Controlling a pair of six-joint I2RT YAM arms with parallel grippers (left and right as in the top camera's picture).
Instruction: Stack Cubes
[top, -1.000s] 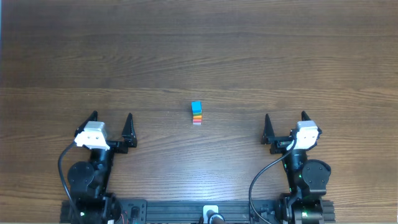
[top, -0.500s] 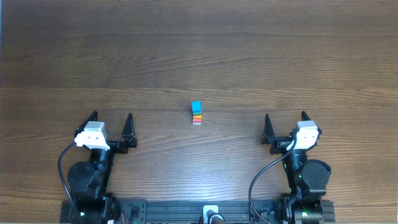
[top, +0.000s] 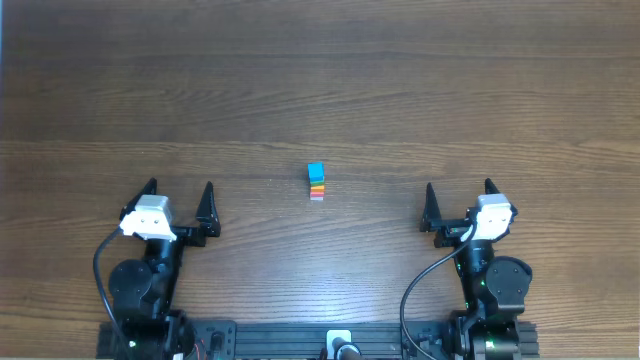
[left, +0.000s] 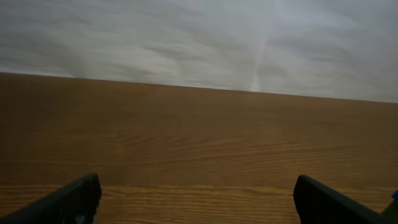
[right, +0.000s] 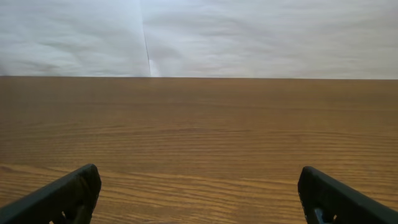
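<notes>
My left gripper (top: 180, 184) and right gripper (top: 459, 185) gape wide, flanking the blue-topped stack of small coloured cubes (top: 316, 183), well apart from it, on the brown wooden table (top: 320, 90).

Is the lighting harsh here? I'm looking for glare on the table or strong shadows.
Top view: soft, even light on the table, no glare patch; the cube stack throws no clear shadow. Left wrist view: the table darkens toward its far edge. Right wrist view: faint shaded folds on the white backdrop.
</notes>
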